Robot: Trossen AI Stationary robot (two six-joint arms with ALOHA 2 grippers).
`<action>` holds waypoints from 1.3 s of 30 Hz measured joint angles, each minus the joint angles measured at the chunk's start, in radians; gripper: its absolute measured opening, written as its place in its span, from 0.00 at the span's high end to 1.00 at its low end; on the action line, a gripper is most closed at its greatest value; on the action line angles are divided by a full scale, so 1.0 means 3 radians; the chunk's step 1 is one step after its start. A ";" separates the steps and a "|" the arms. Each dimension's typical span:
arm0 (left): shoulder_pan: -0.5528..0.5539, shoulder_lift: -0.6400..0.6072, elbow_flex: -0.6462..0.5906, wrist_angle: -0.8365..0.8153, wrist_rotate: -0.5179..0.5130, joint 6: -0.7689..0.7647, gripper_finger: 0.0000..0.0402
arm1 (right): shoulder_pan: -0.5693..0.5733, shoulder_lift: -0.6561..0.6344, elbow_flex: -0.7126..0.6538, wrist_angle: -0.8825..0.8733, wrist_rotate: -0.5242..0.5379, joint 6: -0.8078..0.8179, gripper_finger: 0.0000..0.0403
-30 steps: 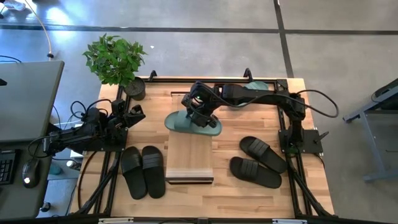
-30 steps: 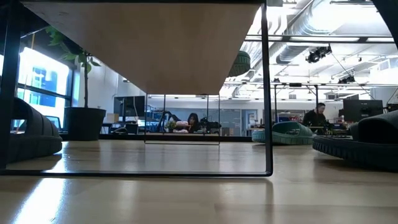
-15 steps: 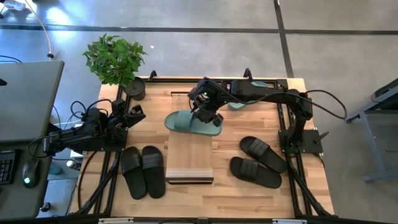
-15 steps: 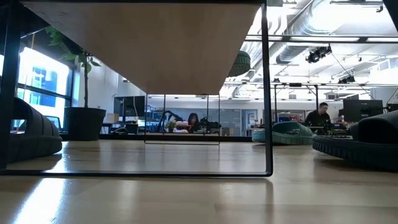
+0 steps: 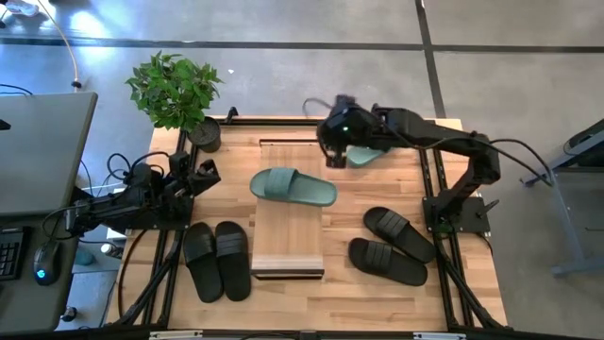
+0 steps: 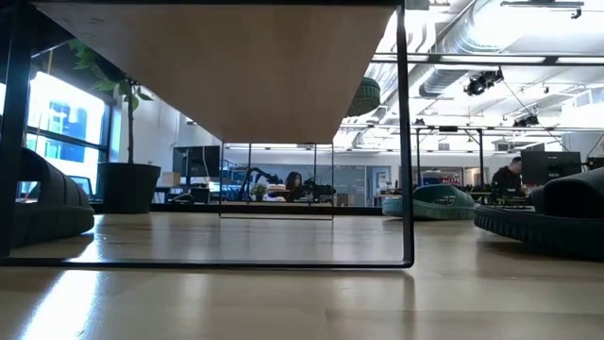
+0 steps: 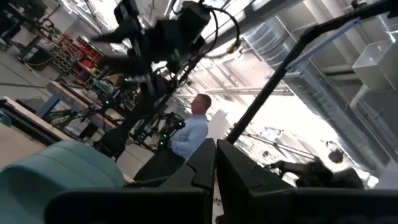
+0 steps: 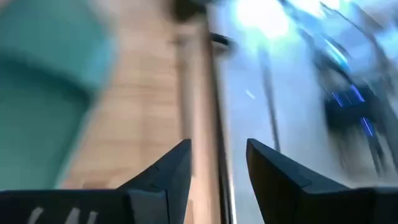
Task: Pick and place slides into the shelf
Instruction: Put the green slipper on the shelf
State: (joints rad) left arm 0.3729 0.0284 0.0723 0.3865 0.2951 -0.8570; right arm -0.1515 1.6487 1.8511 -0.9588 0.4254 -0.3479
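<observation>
1. Landmark: the shelf, light plank top on a thin black frame, mid-table.
2. One green slide lying crosswise on the shelf's far end, toe and heel overhanging both long edges; nothing touching it.
3. Second green slide on the table beyond the shelf's far right corner, partly hidden under the right arm.
4. One black pair on the table just left of the shelf; the other black pair on the table right of the shelf, angled.
5. Right gripper hovering beyond the shelf's far end, next to the second green slide; fingers spread apart, grasping nothing.
6. Left gripper parked well left of the shelf, fingers clenched together, empty.
7. Handling, judged: rubber slides likely light, flexible, fairly grippy, not fragile; sole may bend if pinched at one end.
8. Best hold, judged: across the wide strap, or on the sole's side edge mid-length.
9. Brands or writing: none readable on slides or shelf.
</observation>
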 joint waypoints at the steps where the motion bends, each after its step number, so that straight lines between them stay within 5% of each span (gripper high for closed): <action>1: 0.0000 0.0001 0.0000 -0.0001 0.0034 0.0000 0.99 | -0.0010 -0.0027 0.0000 -0.0063 0.0184 0.0237 0.64; 6: 0.0000 0.0000 0.0000 -0.0001 0.0230 0.0000 0.99 | -0.0137 -0.0121 0.0003 -0.0601 0.0739 0.1593 0.64; 13: -0.0001 0.0001 0.0000 0.0008 0.0302 -0.0038 0.99 | -0.0626 0.0015 0.0000 -0.1876 0.0660 0.3027 0.64; 25: -0.0001 0.0001 0.0001 0.0049 0.0308 -0.0047 0.99 | -0.1135 0.0717 -0.0006 -0.1994 0.0546 0.2628 0.64; 31: -0.0001 0.0001 0.0000 0.0050 0.0311 -0.0046 0.99 | -0.1264 0.1142 -0.0006 -0.2032 0.1039 0.2538 0.64; 39: -0.0001 0.0001 0.0000 0.0047 0.0355 -0.0042 0.99 | -0.1425 0.1353 -0.0092 -0.2024 0.0847 0.2685 0.64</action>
State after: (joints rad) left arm 0.3725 0.0288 0.0724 0.4006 0.4015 -0.8696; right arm -0.5789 2.0547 1.8234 -1.5661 0.6795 0.4578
